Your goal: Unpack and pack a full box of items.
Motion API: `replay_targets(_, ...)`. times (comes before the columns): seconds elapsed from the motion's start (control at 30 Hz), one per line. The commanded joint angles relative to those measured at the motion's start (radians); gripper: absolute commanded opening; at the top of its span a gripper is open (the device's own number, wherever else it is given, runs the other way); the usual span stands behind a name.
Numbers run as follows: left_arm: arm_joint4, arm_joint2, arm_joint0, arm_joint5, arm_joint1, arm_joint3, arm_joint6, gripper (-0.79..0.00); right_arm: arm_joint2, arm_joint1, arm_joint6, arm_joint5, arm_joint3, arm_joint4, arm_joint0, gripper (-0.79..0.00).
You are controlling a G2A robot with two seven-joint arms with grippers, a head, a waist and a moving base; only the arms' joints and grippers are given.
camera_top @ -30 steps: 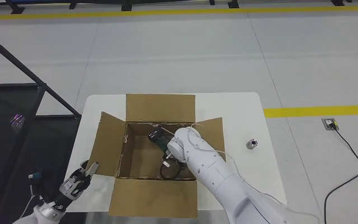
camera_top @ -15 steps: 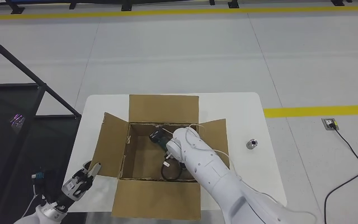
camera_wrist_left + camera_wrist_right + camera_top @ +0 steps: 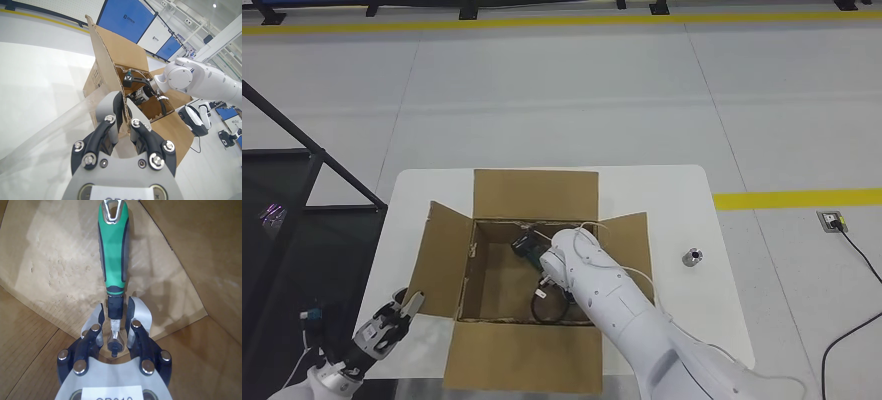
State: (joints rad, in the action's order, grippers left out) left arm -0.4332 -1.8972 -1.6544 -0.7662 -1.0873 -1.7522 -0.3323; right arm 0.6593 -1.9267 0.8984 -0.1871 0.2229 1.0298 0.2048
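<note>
Inside the open cardboard box on the white table, a green-handled ratchet wrench lies on the floor. The right gripper straddles its neck, fingers apart and not yet clamped. The left gripper pinches the near corner of the left flap. A small metal cylinder sits out on the table to the right, so the box looks nearly emptied or barely refilled; I cannot tell which.

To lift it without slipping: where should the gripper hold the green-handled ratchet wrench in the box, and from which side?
Probably best to take the ratchet wrench at its narrow black collar, between handle and head, coming from above. The tool lies flat on the box floor with both sides free there, and the open right gripper straddles that spot.
</note>
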Motion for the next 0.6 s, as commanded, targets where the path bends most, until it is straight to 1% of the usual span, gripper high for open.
replay_targets(0.0, 0.001, 0.001, -0.001, 0.002, 0.001, 0.0, -0.001, -0.785, 0.001, -0.001, -0.001, -0.003, -0.004, -0.001, -0.001, -0.502)
replay_targets(0.1, 0.003, 0.001, -0.001, -0.001, 0.002, 0.0, 0.001, -0.785, 0.002, -0.003, 0.003, -0.003, -0.013, 0.0, -0.001, -0.511)
replay_targets(0.2, 0.006, 0.0, -0.003, 0.0, 0.003, -0.001, 0.004, -0.785, 0.003, -0.005, 0.004, -0.002, -0.019, 0.0, -0.001, -0.597)
replay_targets(0.37, 0.009, 0.0, -0.007, -0.003, 0.006, -0.001, 0.005, -0.785, 0.005, -0.007, 0.011, -0.005, -0.03, -0.001, -0.001, -0.606)
replay_targets(0.4, 0.009, 0.0, -0.007, -0.003, 0.006, -0.001, 0.005, -0.785, 0.005, -0.008, 0.012, -0.006, -0.032, -0.001, -0.001, -0.665)
replay_targets(0.43, 0.01, 0.0, -0.007, -0.004, 0.006, -0.001, 0.005, -0.785, 0.007, -0.008, 0.012, -0.005, -0.034, -0.002, -0.002, -0.742)
replay_targets(0.47, 0.013, 0.0, -0.008, -0.003, 0.007, 0.0, 0.007, -0.785, 0.007, -0.008, 0.012, -0.006, -0.035, -0.002, -0.002, -0.785)
replay_targets(0.57, 0.013, 0.0, -0.008, -0.002, 0.008, 0.0, 0.011, -0.785, 0.011, -0.007, 0.003, -0.004, -0.036, -0.004, -0.006, -0.785)
